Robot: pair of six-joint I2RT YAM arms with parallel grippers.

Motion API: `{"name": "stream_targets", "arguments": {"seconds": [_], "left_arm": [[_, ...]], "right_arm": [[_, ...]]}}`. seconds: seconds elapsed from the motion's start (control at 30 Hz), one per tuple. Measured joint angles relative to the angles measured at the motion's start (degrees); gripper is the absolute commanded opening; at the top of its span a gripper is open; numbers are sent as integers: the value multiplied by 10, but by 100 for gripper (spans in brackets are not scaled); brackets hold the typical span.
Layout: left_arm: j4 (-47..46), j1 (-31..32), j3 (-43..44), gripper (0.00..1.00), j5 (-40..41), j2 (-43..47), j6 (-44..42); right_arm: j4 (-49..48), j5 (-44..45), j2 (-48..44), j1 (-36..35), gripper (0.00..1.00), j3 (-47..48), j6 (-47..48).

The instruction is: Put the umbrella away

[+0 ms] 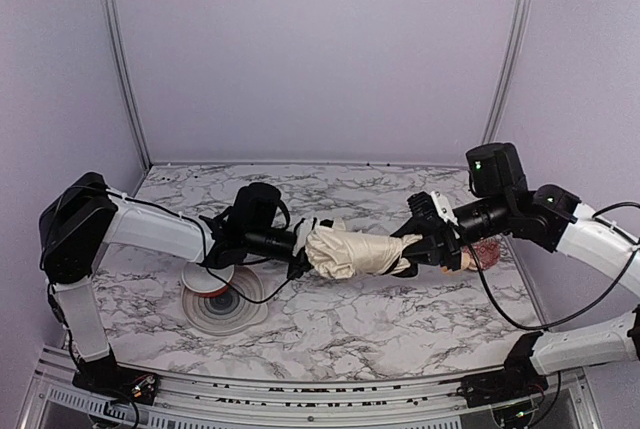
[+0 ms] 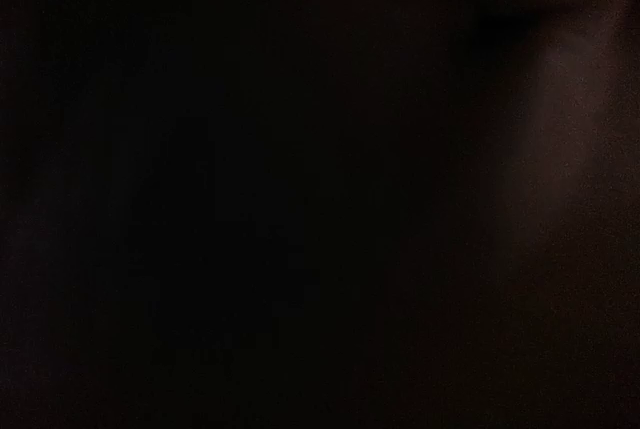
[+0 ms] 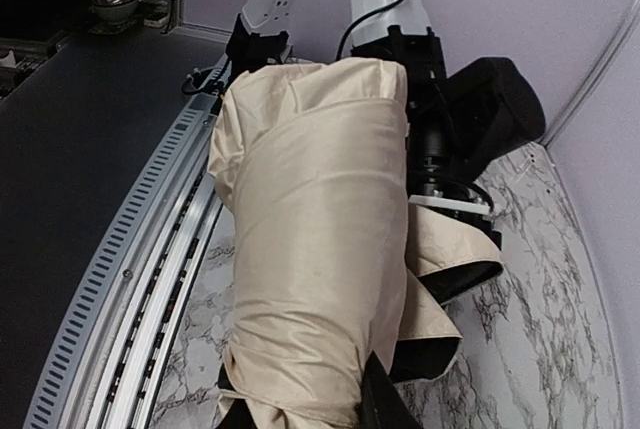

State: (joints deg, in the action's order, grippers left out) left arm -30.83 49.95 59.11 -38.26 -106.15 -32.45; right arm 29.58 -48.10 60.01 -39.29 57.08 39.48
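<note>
The umbrella (image 1: 355, 252) lies lengthwise between the 2 arms near the middle of the bench (image 1: 350, 349), folded into a crumpled cream bundle. It runs left to right in the top view.

The right hand (image 1: 420, 246) is at the bundle's right end. In the right wrist view the cream fabric (image 3: 320, 249) fills the centre and runs away from the camera. A dark finger (image 3: 385, 404) presses its right side and a dark edge shows at its lower left. So this hand is pinching the umbrella across its width. A flap of black lining (image 3: 455, 279) hangs out on the right of the bundle over the marbled bench (image 3: 540, 279).

In the top view a small tan piece (image 1: 467, 261) shows just past the right hand, and it is too small to make out in detail.

The left hand (image 1: 300, 239) meets the umbrella's left end. Its fingers are pressed together, though I cannot tell whether they nip any fabric. The left wrist view is almost wholly black and shows nothing clearly.

Left of the umbrella and well apart from it, a white bowl (image 1: 208, 279) with a red base sits partly under the left arm. It touches a flat grey disc (image 1: 235, 314) on the bench.
</note>
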Motion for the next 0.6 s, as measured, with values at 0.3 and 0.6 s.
{"name": "stream_targets", "arguments": {"seconds": [0.3, 0.6], "left_arm": [[105, -28, 108, 0, -35, -36, -76], [297, -38, 169, 0, 27, -3, -198]], "right_arm": [[10, 38, 52, -76, 0, -16, 62], [-113, 125, 154, -106, 0, -90, 3]]}}
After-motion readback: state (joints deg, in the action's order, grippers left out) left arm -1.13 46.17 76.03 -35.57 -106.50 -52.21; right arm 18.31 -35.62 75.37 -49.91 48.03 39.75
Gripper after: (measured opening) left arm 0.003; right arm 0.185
